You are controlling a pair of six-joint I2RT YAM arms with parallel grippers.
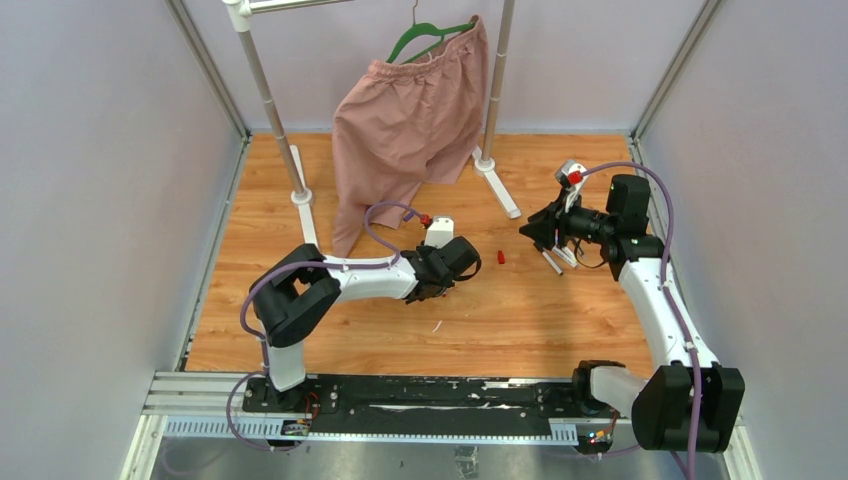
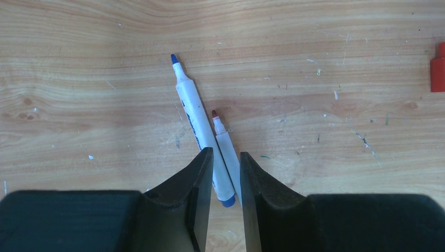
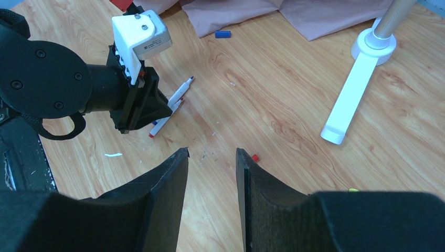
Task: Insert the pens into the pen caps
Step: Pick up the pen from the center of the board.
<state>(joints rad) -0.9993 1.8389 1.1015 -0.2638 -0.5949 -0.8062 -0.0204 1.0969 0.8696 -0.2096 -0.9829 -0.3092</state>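
Pens [image 2: 194, 113] side by side between tips of spread left tool [image 2: 225, 153], red cap [image 2: 438, 68] well apart rightward; right tool [image 3: 211, 152] spread

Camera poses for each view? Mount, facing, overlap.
Top external: above and behind, looking down on the table; left arm and right arm show whole.
Left wrist: on the left arm, looking down at two pens; left gripper fingers frame them.
Right wrist: on the right arm, looking across at the left gripper; right gripper fingers at bottom.
Shared: pens in both wrist views; red cap in top and right wrist.
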